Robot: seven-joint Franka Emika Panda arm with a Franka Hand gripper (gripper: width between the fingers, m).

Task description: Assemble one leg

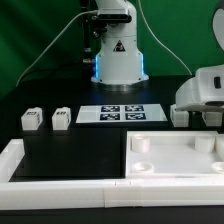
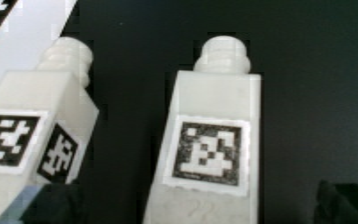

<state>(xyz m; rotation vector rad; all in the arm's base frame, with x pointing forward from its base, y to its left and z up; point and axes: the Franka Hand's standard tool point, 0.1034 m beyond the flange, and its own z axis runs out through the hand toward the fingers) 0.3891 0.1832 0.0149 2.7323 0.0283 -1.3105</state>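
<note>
Leg lies flat on the black surface just beside its twin, under the wrist camera. Jaws look spread either side, probably lined up for a grab.

The leg and a second leg are cut off by the wrist view's edge — their tags sharp. The exterior view's pincer is too small to tell open from closed.

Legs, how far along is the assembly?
Nothing looks done: no leg stands in the panel. In hand: the open claw hovers over two loose legs, gripping neither. Left: grip one, fit it into the panel. Two more legs lie beside the marker board.
</note>
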